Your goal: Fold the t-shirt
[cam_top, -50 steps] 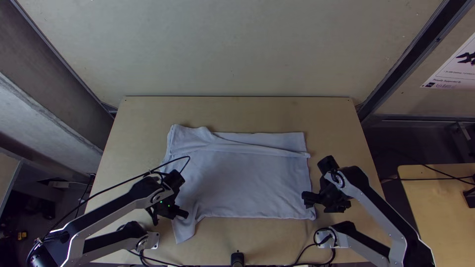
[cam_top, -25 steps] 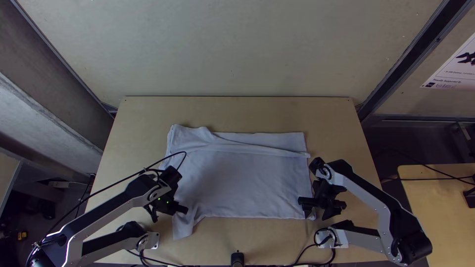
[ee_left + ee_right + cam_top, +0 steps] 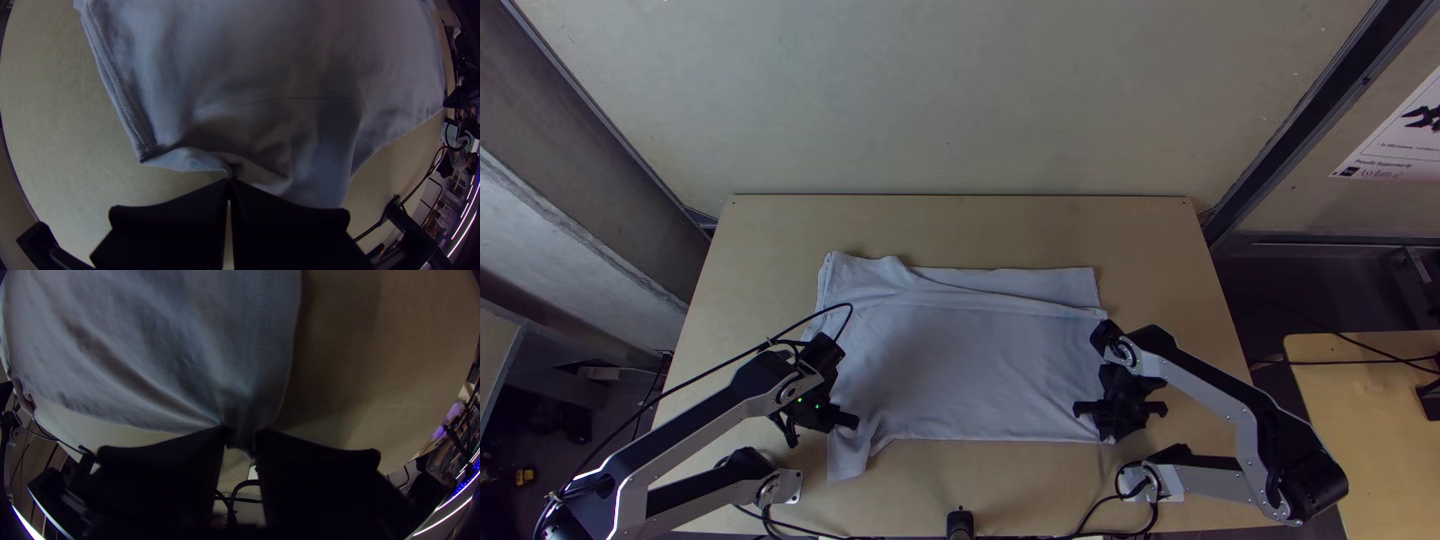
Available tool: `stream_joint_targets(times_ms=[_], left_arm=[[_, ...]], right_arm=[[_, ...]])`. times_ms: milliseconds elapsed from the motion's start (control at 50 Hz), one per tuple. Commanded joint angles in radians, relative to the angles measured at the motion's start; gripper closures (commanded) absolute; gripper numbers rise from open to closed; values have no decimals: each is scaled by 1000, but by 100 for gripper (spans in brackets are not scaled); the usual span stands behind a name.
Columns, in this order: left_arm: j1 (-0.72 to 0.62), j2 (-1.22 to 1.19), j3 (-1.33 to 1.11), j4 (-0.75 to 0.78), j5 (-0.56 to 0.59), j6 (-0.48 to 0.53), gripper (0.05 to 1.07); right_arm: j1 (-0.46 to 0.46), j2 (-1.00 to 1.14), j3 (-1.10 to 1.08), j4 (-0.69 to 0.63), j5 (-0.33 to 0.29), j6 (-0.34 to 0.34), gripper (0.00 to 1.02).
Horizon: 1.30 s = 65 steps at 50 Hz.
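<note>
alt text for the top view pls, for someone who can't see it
A pale t-shirt lies mostly flat on a light wooden table, a long raised fold crossing its far part. The left gripper is by its near left corner, where a flap of cloth sticks out, and the right gripper is at its near right corner.

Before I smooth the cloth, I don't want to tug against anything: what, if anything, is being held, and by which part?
The t-shirt: the left claw pinches its edge at the near left, the right claw its gathered near-right corner.
</note>
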Motion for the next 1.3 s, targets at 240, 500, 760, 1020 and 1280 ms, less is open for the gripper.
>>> stream_joint_targets(times_ms=[240,500,760,1020,1280], left_arm=[[125,-65,79,-36,-5,57,104],[364,-74,168,-52,-5,247,104],[476,-22,235,-49,-5,348,104],[495,88,355,-43,-5,377,104],[493,274,536,-26,-5,396,104]], right_arm=[[13,-85,66,-15,26,-9,100],[-74,-125,167,-18,77,-9,100],[-125,-88,224,-16,137,-15,100],[-149,0,358,5,155,-9,100],[-168,142,486,42,172,-9,100]])
